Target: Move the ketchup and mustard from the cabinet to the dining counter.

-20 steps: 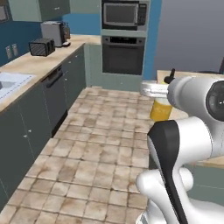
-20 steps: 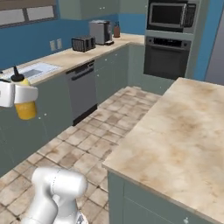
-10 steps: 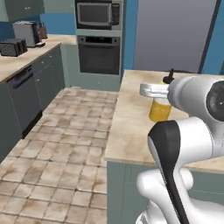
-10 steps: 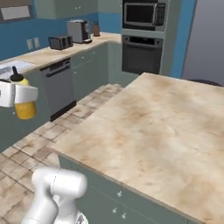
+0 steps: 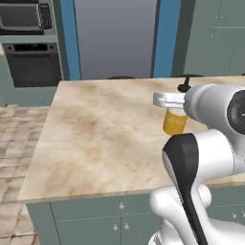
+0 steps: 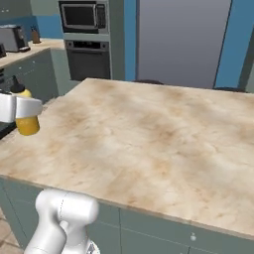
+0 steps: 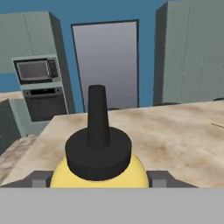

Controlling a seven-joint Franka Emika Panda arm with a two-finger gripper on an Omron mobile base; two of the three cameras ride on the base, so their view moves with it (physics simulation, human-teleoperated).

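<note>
My gripper [image 5: 168, 101] is shut on the mustard [image 5: 175, 122], a small yellow squeeze bottle with a dark pointed cap, held upright above the dining counter [image 5: 105, 139]. In the right base view the mustard [image 6: 27, 121] hangs at the left, over the near left corner of the beige marble counter [image 6: 149, 134]. The hand view looks down on the mustard's black cap [image 7: 98, 148] and yellow shoulders, with the counter [image 7: 183, 135] stretching beyond. The ketchup and the cabinet are out of view.
A built-in oven and microwave [image 6: 84, 17] stand in the wall at the back left, next to a tall grey panel [image 5: 115, 38] framed in blue. Grey-green cupboards [image 5: 215, 38] rise at the back right. Tiled floor [image 5: 14, 143] lies left of the counter.
The whole scene has shifted as the base drove and turned toward the dining counter, which now spreads under the arm. The mustard stays held in the shut gripper.
</note>
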